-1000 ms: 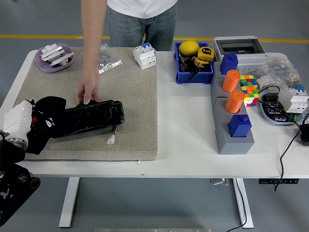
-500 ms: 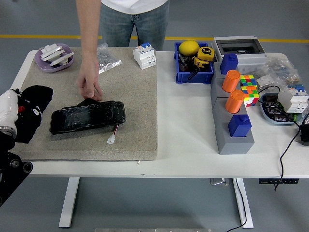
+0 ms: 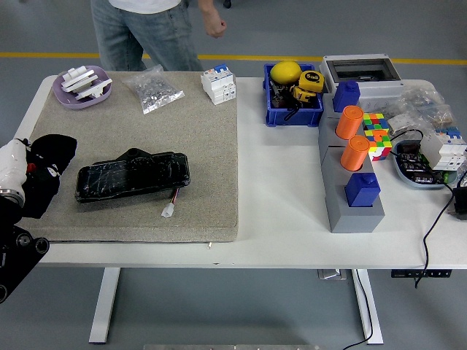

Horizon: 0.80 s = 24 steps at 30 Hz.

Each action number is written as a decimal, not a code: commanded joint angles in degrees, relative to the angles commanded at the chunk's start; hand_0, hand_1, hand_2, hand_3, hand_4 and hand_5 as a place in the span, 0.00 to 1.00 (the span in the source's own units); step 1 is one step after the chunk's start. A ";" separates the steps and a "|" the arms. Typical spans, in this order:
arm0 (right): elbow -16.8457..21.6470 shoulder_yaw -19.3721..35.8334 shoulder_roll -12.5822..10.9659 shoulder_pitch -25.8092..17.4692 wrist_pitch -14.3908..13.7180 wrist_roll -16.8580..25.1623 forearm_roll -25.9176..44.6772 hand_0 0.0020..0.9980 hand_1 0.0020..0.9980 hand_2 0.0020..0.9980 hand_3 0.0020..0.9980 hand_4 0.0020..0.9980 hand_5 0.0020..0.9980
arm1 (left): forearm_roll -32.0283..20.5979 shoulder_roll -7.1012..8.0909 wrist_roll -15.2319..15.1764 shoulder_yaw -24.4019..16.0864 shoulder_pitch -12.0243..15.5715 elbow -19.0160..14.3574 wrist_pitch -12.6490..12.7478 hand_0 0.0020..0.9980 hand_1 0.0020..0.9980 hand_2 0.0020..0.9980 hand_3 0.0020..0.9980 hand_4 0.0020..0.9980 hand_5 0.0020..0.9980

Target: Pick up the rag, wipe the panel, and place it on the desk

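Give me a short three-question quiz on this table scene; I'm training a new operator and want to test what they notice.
1. True or false: the black rag lies on top of the black panel.
2. What lies on the mat just off the panel's right end? A) a white plug B) a yellow ball C) a blue block
3. Which dish holds white parts at the mat's far left corner?

Key: 1. False; the left hand holds the rag left of the panel. 2. A, the white plug. 3. The purple dish.
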 joint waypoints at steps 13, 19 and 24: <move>0.00 -0.27 0.08 -0.11 -0.03 -0.02 0.13 0.71 0.41 0.63 0.62 1.00 0.57 | -2.34 0.66 -1.04 -0.55 -0.38 2.30 -1.03 0.33 0.51 0.54 0.59 0.64 0.00; 0.00 -0.47 0.12 -0.02 -0.07 0.03 0.10 0.72 0.41 0.63 0.62 1.00 0.57 | -3.60 0.87 -1.67 -0.03 -0.71 2.89 -1.35 0.33 0.54 0.54 0.58 0.70 0.00; 0.00 -0.56 -0.01 -0.06 -0.12 -0.05 0.00 0.71 0.41 0.63 0.62 1.00 0.57 | -3.87 0.91 -2.11 0.30 -0.92 2.65 -1.46 0.34 0.56 0.55 0.57 0.75 0.00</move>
